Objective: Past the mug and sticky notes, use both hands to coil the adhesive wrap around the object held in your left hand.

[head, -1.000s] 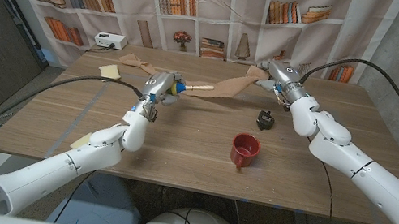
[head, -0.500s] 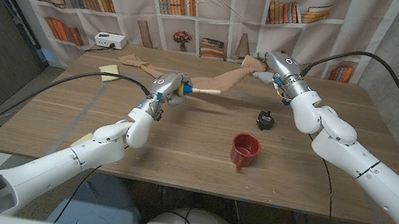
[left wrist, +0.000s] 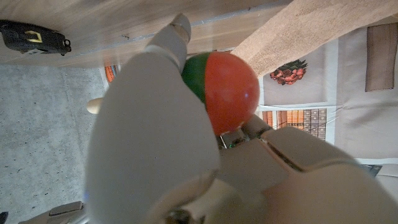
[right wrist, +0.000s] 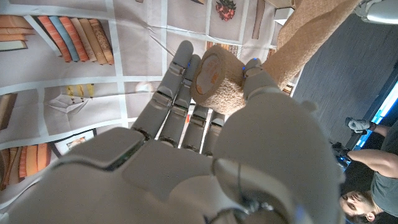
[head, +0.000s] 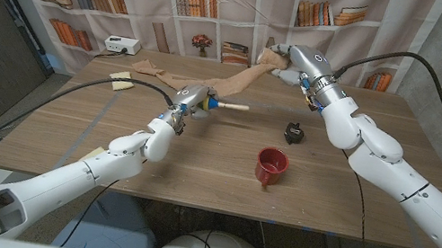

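My left hand (head: 191,99) grips a toy-like object with a pale wooden handle (head: 234,106) that points right; its head is a red and green ball (left wrist: 227,90). A tan adhesive wrap strip (head: 231,79) runs from the table behind my left hand up to the roll (right wrist: 217,78), which my right hand (head: 294,61) holds raised over the table's far edge. A loose tail of wrap (head: 153,69) lies on the table behind my left hand. The red mug (head: 271,165) stands nearer the front, and yellow sticky notes (head: 122,78) lie at the back left.
A small black object (head: 294,134) lies between the mug and my right arm. A white device (head: 122,45) sits at the far left corner. Another yellow note (head: 91,154) lies near the left edge. A person (right wrist: 367,180) shows in the right wrist view.
My right hand has lifted the roll higher and toward the back, drawing the strip longer. My left hand has shifted right with the object, and the handle now points right.
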`<control>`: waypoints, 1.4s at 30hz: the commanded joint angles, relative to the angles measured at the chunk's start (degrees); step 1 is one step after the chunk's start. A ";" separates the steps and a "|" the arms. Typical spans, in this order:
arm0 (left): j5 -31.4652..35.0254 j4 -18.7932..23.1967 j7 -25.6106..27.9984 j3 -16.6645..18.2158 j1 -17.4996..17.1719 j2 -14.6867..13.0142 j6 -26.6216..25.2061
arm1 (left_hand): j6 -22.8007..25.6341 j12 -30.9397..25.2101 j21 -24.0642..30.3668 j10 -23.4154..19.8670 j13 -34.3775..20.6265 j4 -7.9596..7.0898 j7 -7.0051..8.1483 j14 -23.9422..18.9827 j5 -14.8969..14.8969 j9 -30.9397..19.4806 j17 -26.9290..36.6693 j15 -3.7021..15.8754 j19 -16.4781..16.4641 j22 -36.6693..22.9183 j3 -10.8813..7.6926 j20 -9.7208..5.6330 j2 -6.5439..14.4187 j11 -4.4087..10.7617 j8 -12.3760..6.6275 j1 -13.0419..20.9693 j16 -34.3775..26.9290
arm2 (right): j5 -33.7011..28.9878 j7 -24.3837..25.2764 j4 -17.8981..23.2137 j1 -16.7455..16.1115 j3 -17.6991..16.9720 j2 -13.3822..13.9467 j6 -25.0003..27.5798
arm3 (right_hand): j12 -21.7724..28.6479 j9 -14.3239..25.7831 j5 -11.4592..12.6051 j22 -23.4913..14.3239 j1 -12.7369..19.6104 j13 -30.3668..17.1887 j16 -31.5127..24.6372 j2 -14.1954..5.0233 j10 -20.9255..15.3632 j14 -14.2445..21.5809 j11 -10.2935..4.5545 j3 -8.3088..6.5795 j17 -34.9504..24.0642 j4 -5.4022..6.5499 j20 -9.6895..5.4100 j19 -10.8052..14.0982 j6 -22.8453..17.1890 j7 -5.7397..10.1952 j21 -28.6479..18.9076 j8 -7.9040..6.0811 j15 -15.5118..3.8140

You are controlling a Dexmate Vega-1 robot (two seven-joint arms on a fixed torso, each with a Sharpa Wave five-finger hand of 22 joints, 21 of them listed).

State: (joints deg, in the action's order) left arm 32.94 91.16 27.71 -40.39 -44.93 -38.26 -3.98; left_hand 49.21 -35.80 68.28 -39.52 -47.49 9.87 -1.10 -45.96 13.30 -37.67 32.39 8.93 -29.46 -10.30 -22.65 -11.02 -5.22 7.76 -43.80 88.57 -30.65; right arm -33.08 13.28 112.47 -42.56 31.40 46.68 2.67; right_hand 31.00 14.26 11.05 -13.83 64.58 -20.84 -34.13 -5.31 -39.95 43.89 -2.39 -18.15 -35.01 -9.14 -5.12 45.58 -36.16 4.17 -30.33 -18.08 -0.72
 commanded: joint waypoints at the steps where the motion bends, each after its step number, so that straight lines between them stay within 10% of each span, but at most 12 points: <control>1: -3.26 -0.85 -1.81 0.70 0.63 0.78 -0.17 | 0.64 -0.03 -0.23 -0.54 -0.16 0.00 -0.16 -1.00 -0.23 -0.10 -0.07 0.34 -0.40 -0.19 0.08 -0.17 9.27 0.17 0.35 9.11 0.30 | 3.03 -3.27 3.67 -3.32 -3.38 1.89 -3.71 | 0.67 0.23 0.29 -0.28 4.40 -0.46 -0.05 -4.04 -7.11 4.85 -6.19 -2.00 -0.52 0.20 -3.71 -0.48 -3.74 2.56 -0.75 -0.61 -12.90; 42: -3.64 0.70 -5.42 1.62 3.70 -0.52 -4.38 | 0.70 0.25 -0.29 -0.65 -0.09 -0.03 -0.26 -1.35 -0.27 -0.13 -0.32 0.33 -0.52 -0.16 0.07 -0.25 9.18 0.15 0.44 9.08 0.60 | 9.67 -13.24 8.82 -10.10 -8.92 7.23 -7.52 | 2.68 0.67 1.54 -0.51 5.62 0.14 1.62 -2.88 -11.87 7.40 -4.74 -1.88 -3.18 -0.33 -2.59 -1.16 -7.91 1.72 -4.97 -1.07 -12.86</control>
State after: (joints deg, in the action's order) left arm 29.45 92.04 22.56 -39.01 -41.93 -39.20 -7.03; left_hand 49.65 -35.59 68.00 -39.61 -47.50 9.87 -1.12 -46.49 13.30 -37.76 32.13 8.82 -29.46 -10.31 -22.65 -11.02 -5.50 7.65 -43.30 88.86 -30.17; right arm -25.29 2.07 119.92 -51.39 23.91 52.82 -4.09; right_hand 33.05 14.80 11.92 -14.33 66.09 -20.67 -32.72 -3.80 -42.51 46.34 0.17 -18.15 -37.84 -9.15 -4.51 44.98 -38.92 1.42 -34.62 -18.98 -1.14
